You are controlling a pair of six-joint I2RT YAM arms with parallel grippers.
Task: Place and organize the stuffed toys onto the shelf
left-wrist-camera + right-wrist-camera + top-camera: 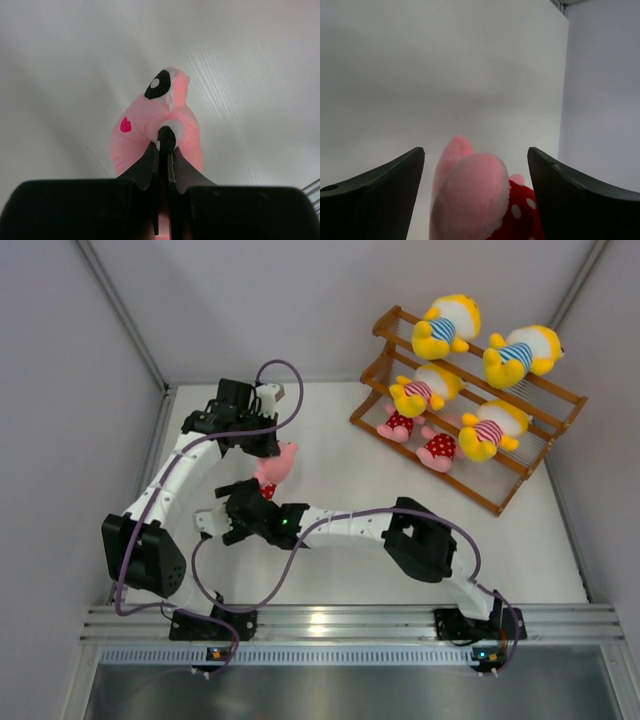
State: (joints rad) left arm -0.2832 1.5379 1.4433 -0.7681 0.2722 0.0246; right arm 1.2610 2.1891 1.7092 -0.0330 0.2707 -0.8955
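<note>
A pink stuffed toy in a red white-dotted outfit (272, 468) is held over the table at centre left. My left gripper (264, 444) is shut on its head end, which is in the middle of the left wrist view (145, 135), with the jaws (166, 142) pinched on a small nub. My right gripper (258, 502) is open, its jaws on either side of the toy's pink leg (470, 195) without touching it. The wooden shelf (520, 468) stands at the back right. It holds yellow toys (447, 328) (520, 352) (425, 388) (490, 428) and two pink toys (400, 423) (438, 450).
Grey walls close the table on the left, back and right. A metal rail (350, 620) runs along the near edge by the arm bases. Purple cables (285, 380) loop over both arms.
</note>
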